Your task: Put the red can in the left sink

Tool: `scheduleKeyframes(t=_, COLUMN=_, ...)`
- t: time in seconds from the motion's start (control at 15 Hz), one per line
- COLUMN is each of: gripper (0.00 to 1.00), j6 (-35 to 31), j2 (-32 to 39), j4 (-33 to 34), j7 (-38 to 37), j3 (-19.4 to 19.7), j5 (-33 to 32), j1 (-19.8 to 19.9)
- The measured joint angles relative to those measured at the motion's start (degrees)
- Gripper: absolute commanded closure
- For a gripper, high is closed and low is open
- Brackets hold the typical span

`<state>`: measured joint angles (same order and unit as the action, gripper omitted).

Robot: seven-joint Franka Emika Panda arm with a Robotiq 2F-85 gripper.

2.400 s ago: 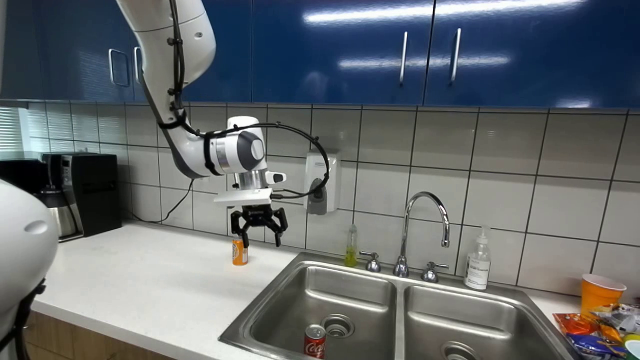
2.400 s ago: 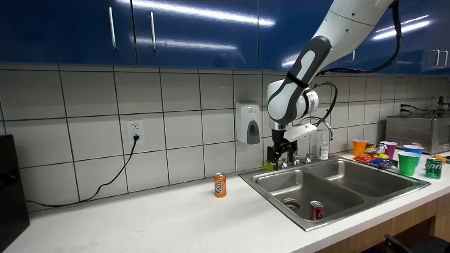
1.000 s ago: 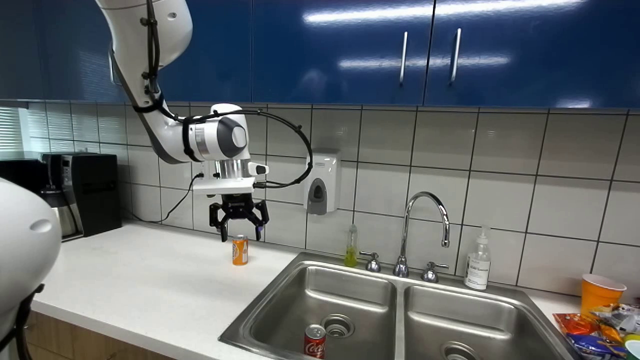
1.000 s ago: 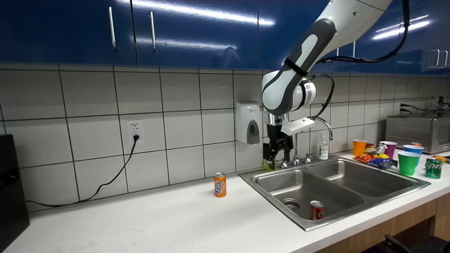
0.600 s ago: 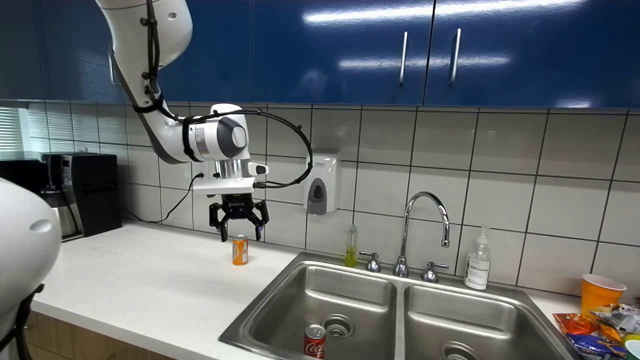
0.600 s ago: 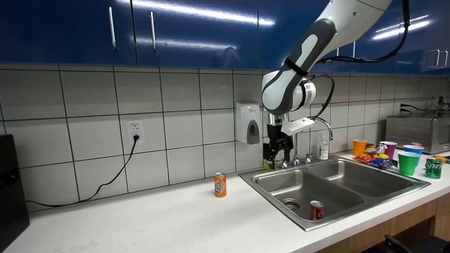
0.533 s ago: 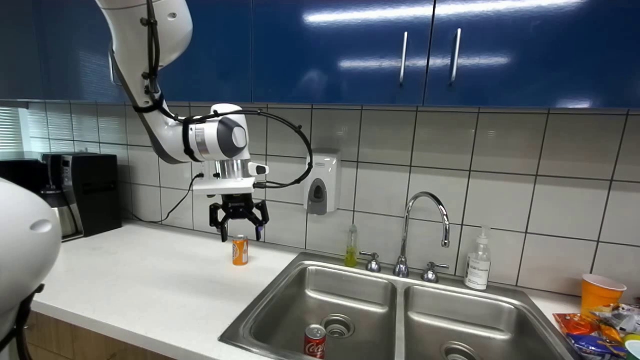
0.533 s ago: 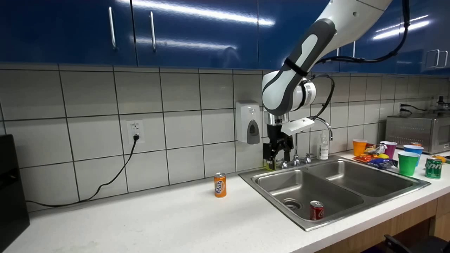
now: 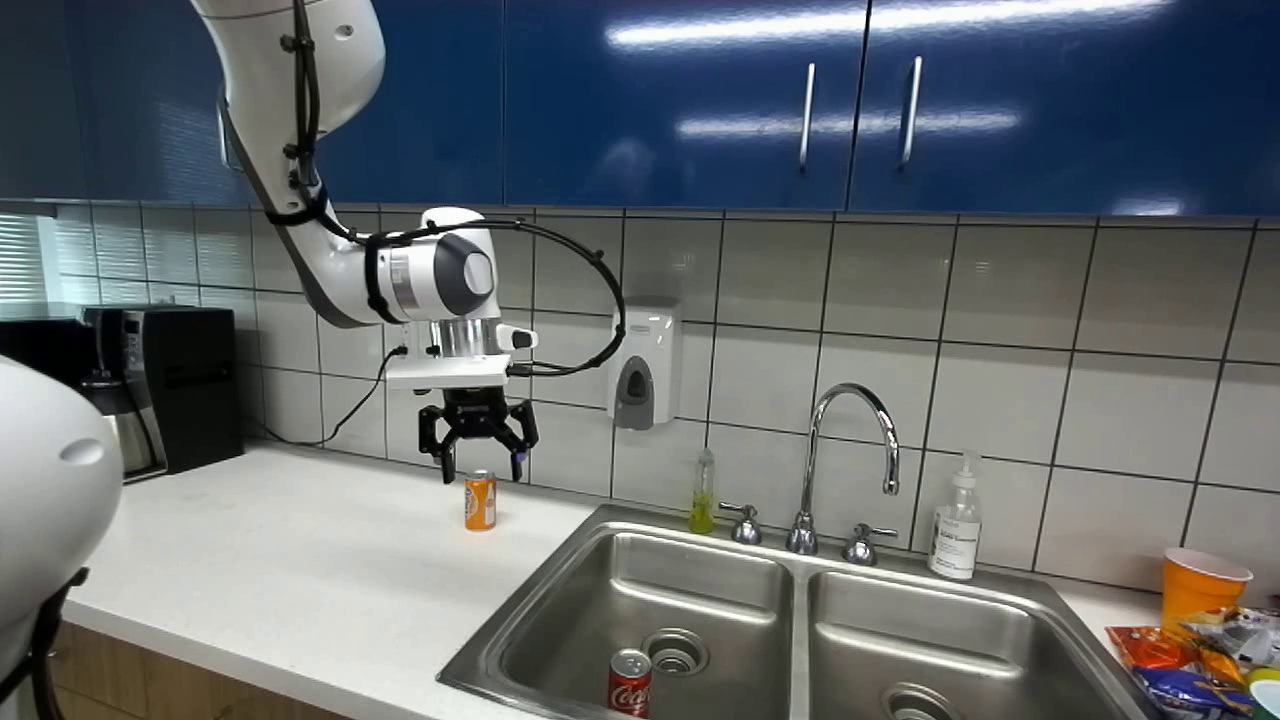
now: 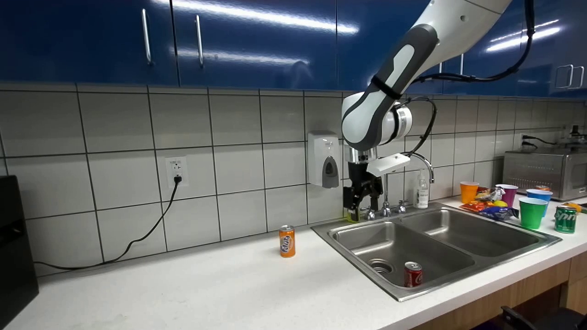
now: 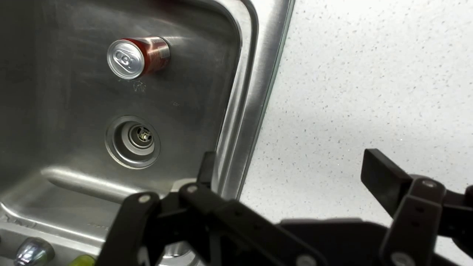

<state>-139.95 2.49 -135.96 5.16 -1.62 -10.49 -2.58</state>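
The red can (image 9: 630,685) stands upright on the floor of the left sink (image 9: 740,606), near its drain. It also shows in an exterior view (image 10: 413,276) and, with its silver top, in the wrist view (image 11: 155,54). The left sink also shows there (image 10: 364,239) and in the wrist view (image 11: 184,99). My gripper (image 9: 482,476) is open with nothing between its fingers. It is raised well above the counter and apart from the can. In the wrist view the gripper (image 11: 290,166) has one finger over the sink's edge and one over the counter.
An orange can (image 10: 287,241) stands on the white counter (image 10: 220,288) beside the sink. The faucet (image 9: 810,470), a green-yellow bottle (image 9: 702,495) and a soap pump bottle (image 9: 956,525) line the sink's back. Cups (image 10: 532,213), snack bags and a green can (image 10: 565,219) stand beyond it.
Since 2.4 s ago my open gripper has moved slightly up and toward the left of an exterior view, then stopped. Over the last second nothing moves. The red can has stayed in place.
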Motion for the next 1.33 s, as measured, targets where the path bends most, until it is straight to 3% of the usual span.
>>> scheduleKeyframes(t=1.33, gripper=0.00, j6=2.25, j2=-13.79, j4=-10.36, j7=0.00, j3=-1.03, j5=2.95, j1=-2.63)
